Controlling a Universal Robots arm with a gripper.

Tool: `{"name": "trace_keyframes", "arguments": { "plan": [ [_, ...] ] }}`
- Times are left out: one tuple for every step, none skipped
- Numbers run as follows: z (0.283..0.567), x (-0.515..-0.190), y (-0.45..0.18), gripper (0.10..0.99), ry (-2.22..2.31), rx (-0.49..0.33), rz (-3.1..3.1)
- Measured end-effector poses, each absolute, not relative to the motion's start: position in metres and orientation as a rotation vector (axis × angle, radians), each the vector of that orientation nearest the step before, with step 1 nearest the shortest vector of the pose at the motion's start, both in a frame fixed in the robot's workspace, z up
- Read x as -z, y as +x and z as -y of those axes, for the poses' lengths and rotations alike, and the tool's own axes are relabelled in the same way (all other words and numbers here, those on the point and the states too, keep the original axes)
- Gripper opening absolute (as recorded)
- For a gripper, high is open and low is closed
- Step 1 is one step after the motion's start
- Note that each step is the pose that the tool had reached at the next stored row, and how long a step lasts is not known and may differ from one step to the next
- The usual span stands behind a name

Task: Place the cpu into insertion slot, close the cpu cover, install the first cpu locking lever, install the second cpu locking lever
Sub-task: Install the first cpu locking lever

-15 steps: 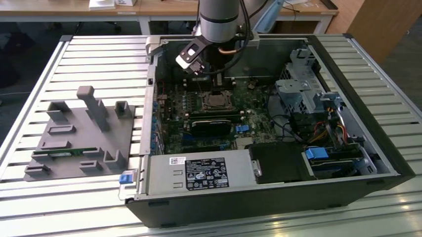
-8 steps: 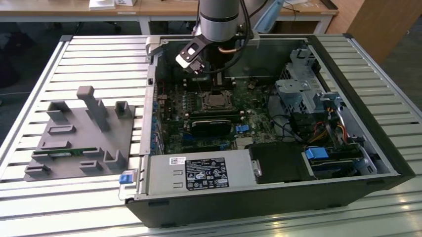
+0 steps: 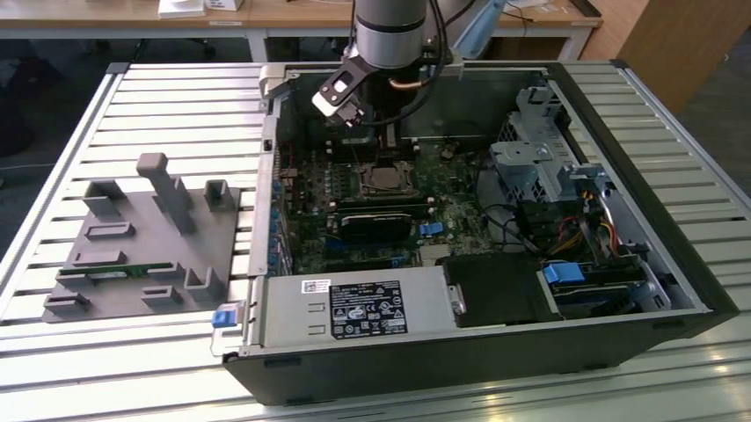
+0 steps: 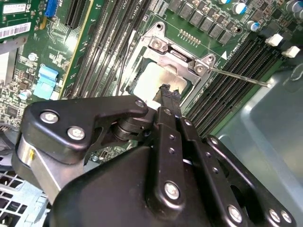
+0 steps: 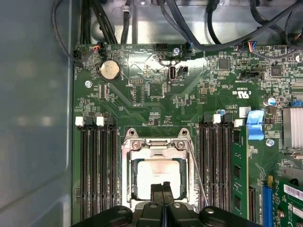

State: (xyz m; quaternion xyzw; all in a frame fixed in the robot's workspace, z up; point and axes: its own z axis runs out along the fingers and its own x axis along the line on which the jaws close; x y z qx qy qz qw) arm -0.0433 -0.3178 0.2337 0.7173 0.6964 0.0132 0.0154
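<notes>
You are looking at an open computer case (image 3: 470,365) lying on a slatted table (image 3: 70,114). It holds the green motherboard (image 5: 142,94), a power supply (image 3: 352,309) at its near edge and a drive cage (image 3: 534,158) toward the exterior view's right. Beside the case, on the exterior view's left, a grey fixture tray (image 3: 129,255) carries one small green module (image 3: 118,272).

Your arm (image 3: 393,35) reaches down into the case over the insertion slot (image 3: 382,180). The cpu (image 5: 158,176) sits flat inside that slot, its pale metal top showing through the window of the cpu cover (image 5: 156,150), which lies down around it. A thin locking lever (image 5: 198,175) slants along one side of the socket, and in the second wrist view its rod (image 4: 239,76) reaches out over the memory slots (image 4: 236,94).

Your gripper (image 5: 162,187) has its fingers pressed together with nothing between them. The tips hover right over one edge of the cpu in both wrist views (image 4: 165,90), but you cannot tell whether they touch it.
</notes>
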Motion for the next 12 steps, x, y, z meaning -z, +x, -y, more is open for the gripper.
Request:
{"name": "trace_keyframes", "arguments": {
  "plan": [
    [0.318, -0.236, -0.043, 0.122, 2.232, -0.041, -2.167],
    [0.318, -0.238, -0.043, 0.122, 2.232, -0.041, -2.167],
    [0.318, -0.240, -0.043, 0.122, 2.232, -0.041, -2.167],
    [0.318, -0.243, -0.043, 0.122, 2.232, -0.041, -2.167],
    [0.318, -0.245, -0.043, 0.122, 2.232, -0.041, -2.167],
    [0.318, -0.246, -0.043, 0.122, 2.232, -0.041, -2.167],
    [0.318, -0.248, -0.043, 0.122, 2.232, -0.041, -2.167],
    [0.318, -0.248, -0.043, 0.122, 2.231, -0.041, -2.167],
    [0.318, -0.248, -0.043, 0.122, 2.228, -0.041, -2.170],
    [0.318, -0.248, -0.043, 0.122, 2.221, -0.041, -2.177],
    [0.318, -0.248, -0.043, 0.122, 2.211, -0.041, -2.188],
    [0.318, -0.248, -0.043, 0.122, 2.197, -0.041, -2.202]
  ]
}}
